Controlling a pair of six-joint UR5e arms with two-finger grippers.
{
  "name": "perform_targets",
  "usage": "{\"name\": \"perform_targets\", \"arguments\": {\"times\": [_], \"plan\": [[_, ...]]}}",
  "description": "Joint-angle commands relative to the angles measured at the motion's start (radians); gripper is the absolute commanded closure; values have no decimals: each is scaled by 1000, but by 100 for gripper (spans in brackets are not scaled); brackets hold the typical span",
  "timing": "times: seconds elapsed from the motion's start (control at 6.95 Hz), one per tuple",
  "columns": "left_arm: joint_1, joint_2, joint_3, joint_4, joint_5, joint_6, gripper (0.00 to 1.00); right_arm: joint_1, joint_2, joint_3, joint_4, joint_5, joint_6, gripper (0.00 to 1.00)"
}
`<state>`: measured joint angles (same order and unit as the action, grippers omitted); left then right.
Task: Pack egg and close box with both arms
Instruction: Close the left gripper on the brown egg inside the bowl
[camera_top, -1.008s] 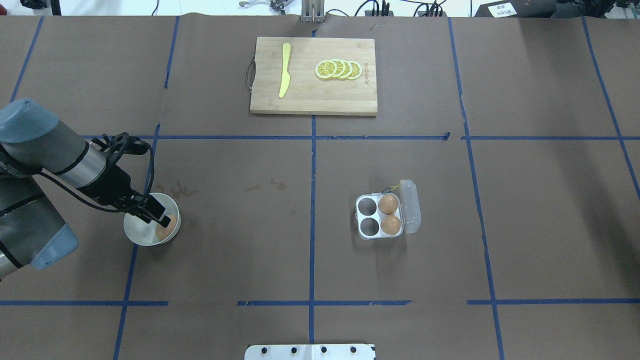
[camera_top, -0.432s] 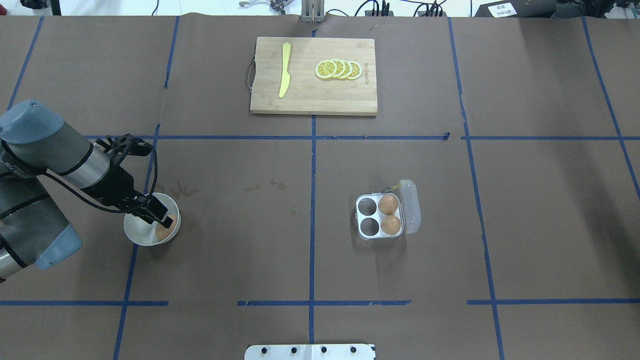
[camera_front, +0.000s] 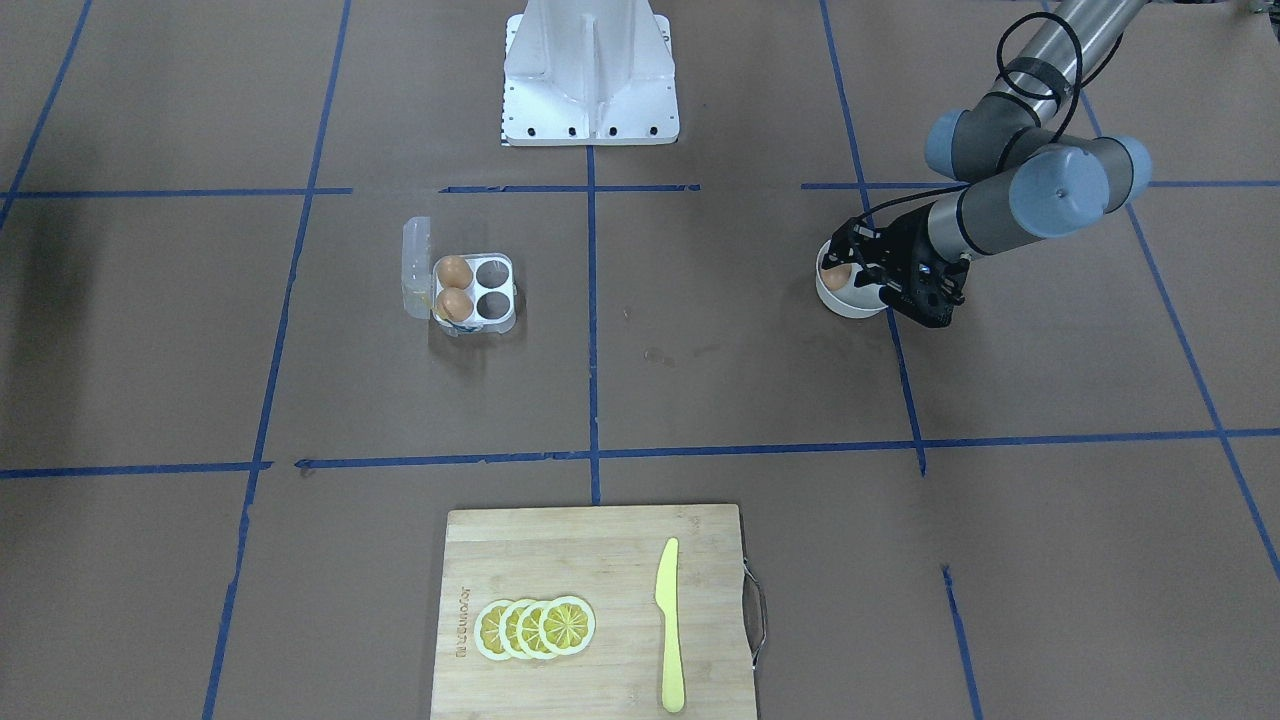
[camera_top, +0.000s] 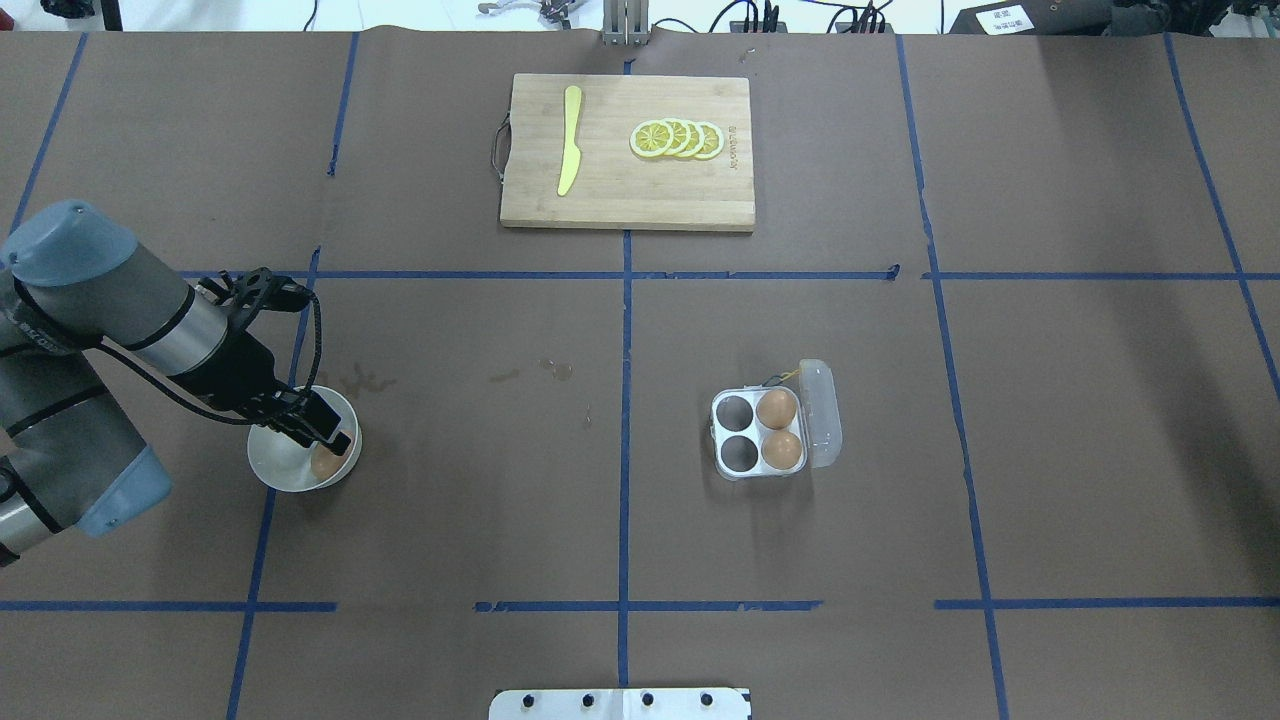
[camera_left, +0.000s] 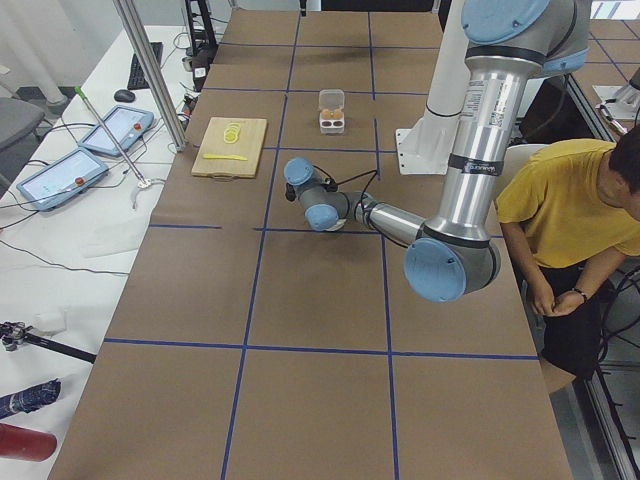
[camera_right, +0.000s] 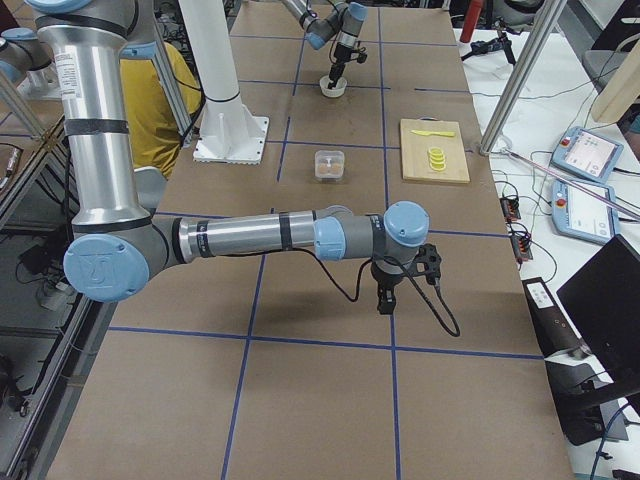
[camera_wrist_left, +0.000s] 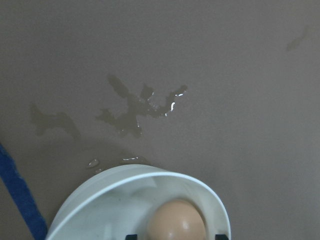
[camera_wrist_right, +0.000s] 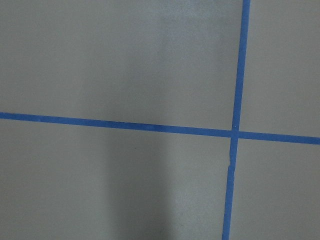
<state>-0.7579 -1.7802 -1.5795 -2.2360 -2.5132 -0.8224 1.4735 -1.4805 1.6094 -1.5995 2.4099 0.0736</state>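
Light, smooth and easily cracked, the egg (camera_top: 325, 463) lies in a white bowl (camera_top: 272, 466) near the worktop's left edge. It sits directly under the left pincer (camera_top: 329, 439), whose jaws stand apart on either side without touching it. A gentle hold across its widest middle looks safest. The box (camera_top: 717, 431), lid open, lies right of centre. The right pincer (camera_right: 386, 303) hangs toward the right edge, and whether it is apart or together cannot be told.

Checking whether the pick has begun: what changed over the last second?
The left end effector shifted slightly rightward in the overhead view, above the egg in the white bowl, straddling it, open; nothing gripped yet. The box, its two eggs and the cutting board stayed put.
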Motion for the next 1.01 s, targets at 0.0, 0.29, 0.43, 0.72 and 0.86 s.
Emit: {"name": "perform_targets", "arguments": {"times": [0.0,0.29,0.43,0.72,0.86], "plan": [[0,-4,7,1,1,0,41,1,0,0,0,0,0,0],[0,-4,12,1,1,0,48,1,0,0,0,0,0,0],[0,-4,15,-1,1,0,48,1,0,0,0,0,0,0],[17,-4,16,1,2,0,43,1,-1,-2,0,0,0,0],[22,-4,16,1,2,0,44,1,0,-2,0,0,0,0]]}}
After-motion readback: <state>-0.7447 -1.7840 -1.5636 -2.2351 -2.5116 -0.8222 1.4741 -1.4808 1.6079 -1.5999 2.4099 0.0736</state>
